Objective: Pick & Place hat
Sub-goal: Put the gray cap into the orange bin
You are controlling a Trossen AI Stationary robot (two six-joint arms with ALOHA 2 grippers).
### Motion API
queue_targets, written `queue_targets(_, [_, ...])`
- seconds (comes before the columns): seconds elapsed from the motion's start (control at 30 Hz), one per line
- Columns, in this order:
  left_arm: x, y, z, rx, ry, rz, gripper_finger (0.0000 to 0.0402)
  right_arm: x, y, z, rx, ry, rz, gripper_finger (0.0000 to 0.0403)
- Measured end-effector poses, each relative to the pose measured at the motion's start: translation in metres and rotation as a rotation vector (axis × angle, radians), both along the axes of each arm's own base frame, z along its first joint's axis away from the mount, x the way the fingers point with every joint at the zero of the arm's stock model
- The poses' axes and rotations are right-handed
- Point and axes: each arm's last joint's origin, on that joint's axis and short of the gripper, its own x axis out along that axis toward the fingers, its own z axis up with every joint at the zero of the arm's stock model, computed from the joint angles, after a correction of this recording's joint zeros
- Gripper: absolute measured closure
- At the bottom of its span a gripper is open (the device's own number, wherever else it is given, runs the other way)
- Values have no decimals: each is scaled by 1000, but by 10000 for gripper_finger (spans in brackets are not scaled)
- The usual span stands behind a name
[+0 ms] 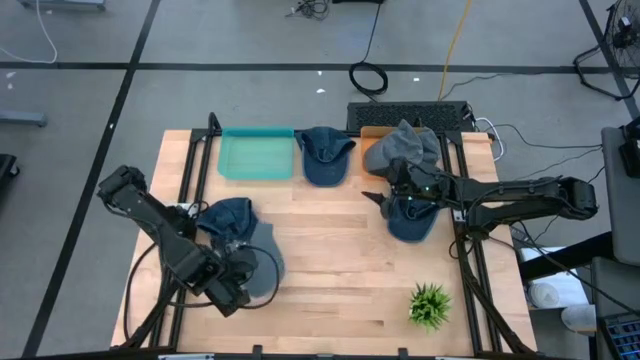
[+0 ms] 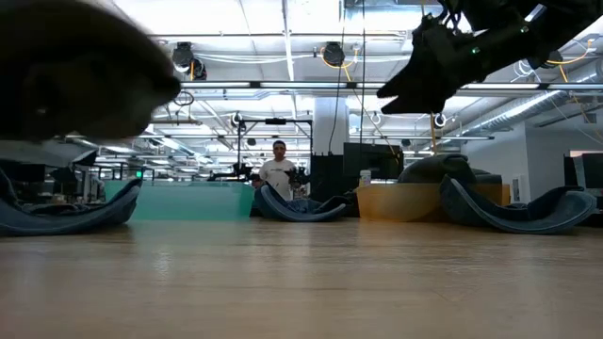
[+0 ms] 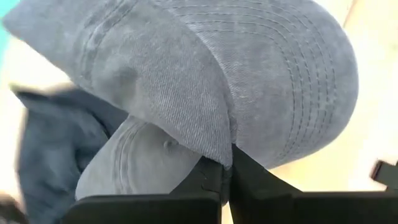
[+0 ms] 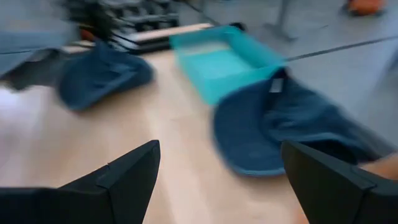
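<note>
- Left gripper point(image 1: 243, 283) raised at the near left of the worktop point(image 1: 330, 290), fingers point(image 3: 249, 180) pinched together on the brim of a grey hat point(image 1: 262, 262).
- In the left wrist view, grey hat point(image 3: 261, 81) filling most of the frame, brim edge caught between the two dark fingers, stitched rows visible across the brim.
- Just behind the grey hat, below it, a dark blue hat point(image 1: 227, 218) lying on the wood.
- Right gripper point(image 1: 385, 192) up off the worktop at centre right, fingers point(image 4: 124, 177) spread wide apart, nothing between them.
- Just beside the right gripper, another dark blue hat point(image 1: 410, 218) resting open side up.
- At the far edge, a teal tray point(image 1: 257, 154), then a fourth dark blue hat point(image 1: 323, 155) right beside it.
- Further right along that edge, an orange tray point(image 1: 375, 148) with a grey hat draped over it point(image 1: 412, 146).
- Small green plant point(image 1: 430, 304) at the near right corner, well apart from all the hats.
- In the low view, a person point(image 2: 278, 173) standing far off in the room behind.
</note>
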Motion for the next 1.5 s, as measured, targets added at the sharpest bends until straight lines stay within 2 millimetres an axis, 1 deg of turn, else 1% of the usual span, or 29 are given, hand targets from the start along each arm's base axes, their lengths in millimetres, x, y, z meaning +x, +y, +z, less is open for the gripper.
queue_targets(0.13, [3, 5, 22, 130, -67, -107, 400, 2, 5, 4, 137, -75, 154, 83])
queue_targets(0.23, [8, 12, 31, 228, -93, -170, 400, 4, 9, 10, 271, -148, 252, 83])
queue_targets(0.4, [20, 29, 34, 346, -75, -242, 401, 5, 12, 20, 405, -246, 339, 83])
queue_targets(0.5, [27, 41, 35, 407, -59, -262, 401, 5, 12, 22, 454, -265, 362, 83])
queue_targets(0.67, [37, 58, 36, 501, -29, -300, 401, 5, 13, 22, 453, -257, 385, 83])
queue_targets(0.8, [41, 66, 36, 554, 8, -355, 401, 5, 13, 21, 441, -250, 386, 83])
queue_targets(0.97, [42, 70, 37, 651, 67, -473, 401, 5, 13, 21, 436, -250, 387, 83])
queue_targets(1.13, [43, 72, 39, 785, 134, -600, 401, 5, 12, 21, 364, -253, 366, 83])
queue_targets(1.23, [44, 73, 39, 900, 209, -705, 401, 6, 11, 21, 309, -256, 328, 83])
queue_targets(1.33, [44, 75, 38, 1024, 314, -815, 401, 6, 9, 22, 291, -269, 284, 83])
queue_targets(1.43, [47, 79, 36, 1098, 413, -897, 401, 6, 7, 25, 286, -305, 258, 83])
queue_targets(1.5, [50, 82, 33, 1116, 476, -950, 401, 6, 7, 28, 278, -336, 261, 83])
